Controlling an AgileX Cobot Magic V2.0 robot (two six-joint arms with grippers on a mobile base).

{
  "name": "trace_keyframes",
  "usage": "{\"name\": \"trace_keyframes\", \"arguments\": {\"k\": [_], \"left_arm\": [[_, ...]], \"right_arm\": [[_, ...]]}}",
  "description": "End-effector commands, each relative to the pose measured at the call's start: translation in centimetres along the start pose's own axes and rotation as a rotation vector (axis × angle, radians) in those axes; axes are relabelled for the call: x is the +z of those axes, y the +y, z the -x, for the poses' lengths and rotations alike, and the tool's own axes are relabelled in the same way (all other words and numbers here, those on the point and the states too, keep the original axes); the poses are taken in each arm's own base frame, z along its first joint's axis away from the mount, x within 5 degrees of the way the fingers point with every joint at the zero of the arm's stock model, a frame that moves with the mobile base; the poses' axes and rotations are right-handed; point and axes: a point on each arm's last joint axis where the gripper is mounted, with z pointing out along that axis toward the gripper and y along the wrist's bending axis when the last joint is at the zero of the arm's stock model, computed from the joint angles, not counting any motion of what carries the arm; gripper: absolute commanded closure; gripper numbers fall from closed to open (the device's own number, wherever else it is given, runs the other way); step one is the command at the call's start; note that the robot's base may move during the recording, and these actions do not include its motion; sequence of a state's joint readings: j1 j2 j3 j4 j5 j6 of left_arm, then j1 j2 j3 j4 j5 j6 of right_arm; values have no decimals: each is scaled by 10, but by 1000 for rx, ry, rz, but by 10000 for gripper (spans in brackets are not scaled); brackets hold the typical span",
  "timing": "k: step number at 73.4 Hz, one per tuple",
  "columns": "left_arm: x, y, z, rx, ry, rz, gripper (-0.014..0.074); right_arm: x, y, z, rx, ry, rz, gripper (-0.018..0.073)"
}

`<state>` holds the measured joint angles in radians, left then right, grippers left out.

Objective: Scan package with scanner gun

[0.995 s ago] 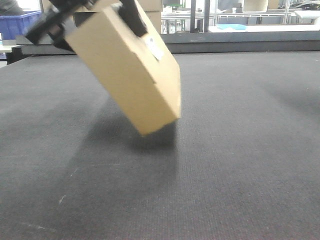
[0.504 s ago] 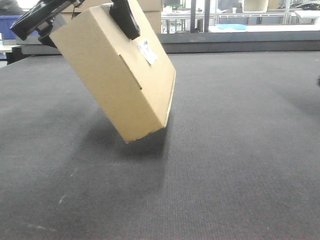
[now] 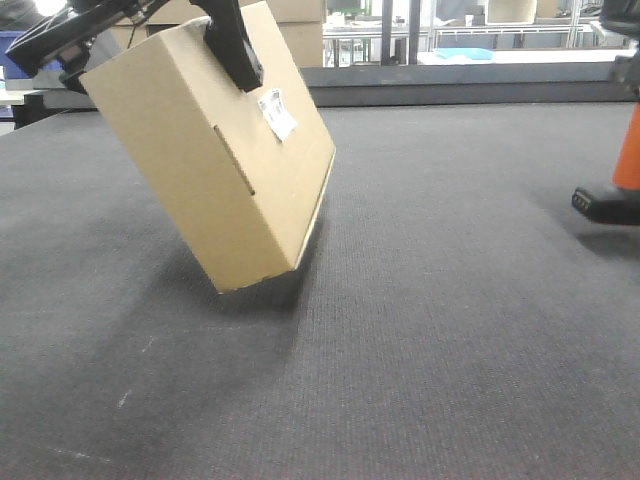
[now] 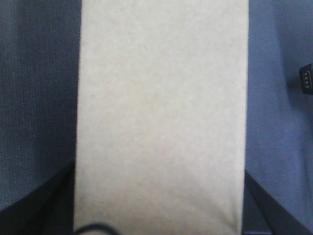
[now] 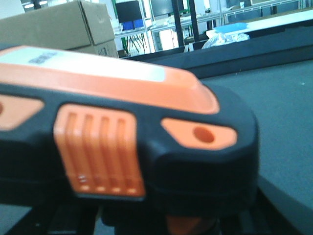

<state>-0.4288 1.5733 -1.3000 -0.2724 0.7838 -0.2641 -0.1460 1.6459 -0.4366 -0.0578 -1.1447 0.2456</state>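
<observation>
Package [image 3: 215,170]: raised, scan not yet done.
Hangs tilted at ten o'clock, low corner over mat [image 3: 450,330], label [image 3: 277,113] facing three o'clock; left gripper [image 3: 150,45] clamped on its upper end, arm entering from eleven o'clock; scanner gun [image 3: 628,160] at three o'clock, well apart; right gripper closed on it; aiming left.

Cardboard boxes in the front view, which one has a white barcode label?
The tilted package held up in the foreground: its white label sits beside a short slit. The boxes behind it show no label.
</observation>
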Motion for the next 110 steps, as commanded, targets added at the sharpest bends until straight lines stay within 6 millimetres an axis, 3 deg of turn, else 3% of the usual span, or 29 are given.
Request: {"name": "trace_keyframes", "arguments": {"k": [1,22,48,56,68,78,95,110], "left_arm": [[-8,1,4,-2,-29,-1,708],[-12,20,12,-53,-35,33,708],[-13,24,13,-62,-35,39,708],[-13,24,13,-62,-35,39,708],[-13,24,13,-62,-35,39,708],[-13,24,13,-62,-35,39,708],[-13,24,13,-62,-35,39,708],[-13,25,13,-61,-37,44,708]], "right_arm": [[1,0,5,-1,-73,1,715],[1,0,5,-1,-73,1,715],[1,-1,3,-1,-51,-5,712],[1,-1,1,-1,-29,-10,572],[1,-1,1,-1,-19,-13,167],[1,-1,0,-2,-13,-11,-8],[-4,0,-4,-7,11,-3,-1],[-30,2,-7,-13,25,18,-1]]}}
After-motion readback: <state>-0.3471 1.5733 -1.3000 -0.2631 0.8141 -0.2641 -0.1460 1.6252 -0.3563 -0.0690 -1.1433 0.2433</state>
